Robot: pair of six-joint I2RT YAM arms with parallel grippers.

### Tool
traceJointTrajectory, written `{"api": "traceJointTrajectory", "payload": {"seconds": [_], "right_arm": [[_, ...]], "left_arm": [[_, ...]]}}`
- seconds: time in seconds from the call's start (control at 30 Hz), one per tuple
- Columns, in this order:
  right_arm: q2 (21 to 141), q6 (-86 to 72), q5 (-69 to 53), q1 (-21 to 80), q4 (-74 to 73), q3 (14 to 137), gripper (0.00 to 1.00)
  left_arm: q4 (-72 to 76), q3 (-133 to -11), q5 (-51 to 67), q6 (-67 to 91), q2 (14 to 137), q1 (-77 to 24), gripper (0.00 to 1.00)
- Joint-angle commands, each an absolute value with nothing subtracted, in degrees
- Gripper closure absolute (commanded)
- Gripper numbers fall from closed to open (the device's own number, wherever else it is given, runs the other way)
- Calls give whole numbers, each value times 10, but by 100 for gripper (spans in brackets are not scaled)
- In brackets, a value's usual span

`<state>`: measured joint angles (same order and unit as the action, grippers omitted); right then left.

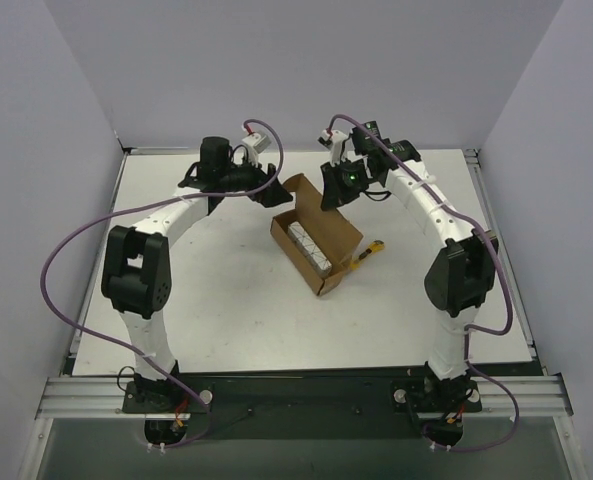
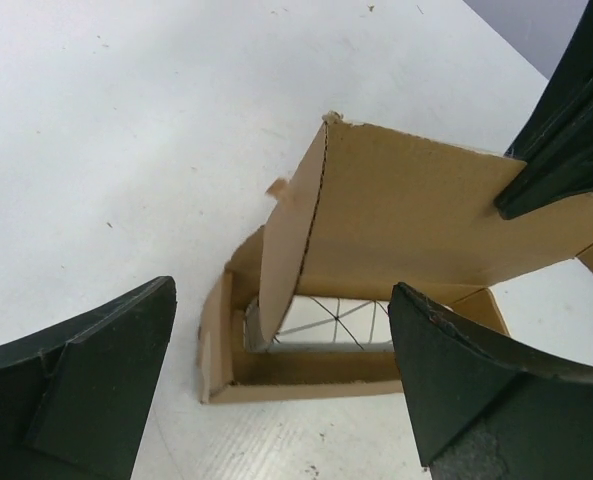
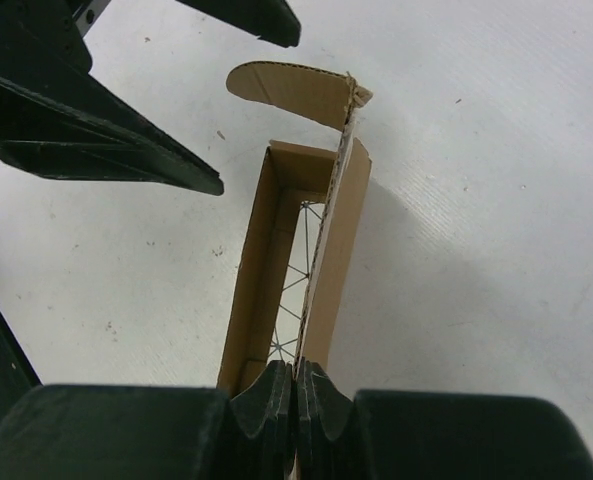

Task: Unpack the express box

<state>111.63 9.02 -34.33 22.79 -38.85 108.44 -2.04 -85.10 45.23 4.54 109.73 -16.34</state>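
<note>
Right claw (image 3: 296, 398) pinching express box (image 1: 328, 240) flap, box open

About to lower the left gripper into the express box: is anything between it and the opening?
Only the lid flap of the express box, held up by the shut right gripper, stands beside the opening; the open left gripper sees the wrapped contents below it.
</note>
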Motion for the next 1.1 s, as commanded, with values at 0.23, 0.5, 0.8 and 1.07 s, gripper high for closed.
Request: {"api": "traceJointTrajectory", "payload": {"seconds": [0.23,0.5,0.8,1.07], "right_arm": [[1196,319,-448,250,-461,1233,100],[1205,410,-446,279,-461,1243,100],[1195,389,-439,279,-437,1229,100],[1189,352,-434,284,-407,1217,100]], "left_arm": [[-133,-939,497,-193,1050,-142,3],[-288,-997,509,-390,1056,-149,3],[-453,-1070,575,-463,1109,-175,21],[-460,-1035,570,-451,1112,-187,77]]}}
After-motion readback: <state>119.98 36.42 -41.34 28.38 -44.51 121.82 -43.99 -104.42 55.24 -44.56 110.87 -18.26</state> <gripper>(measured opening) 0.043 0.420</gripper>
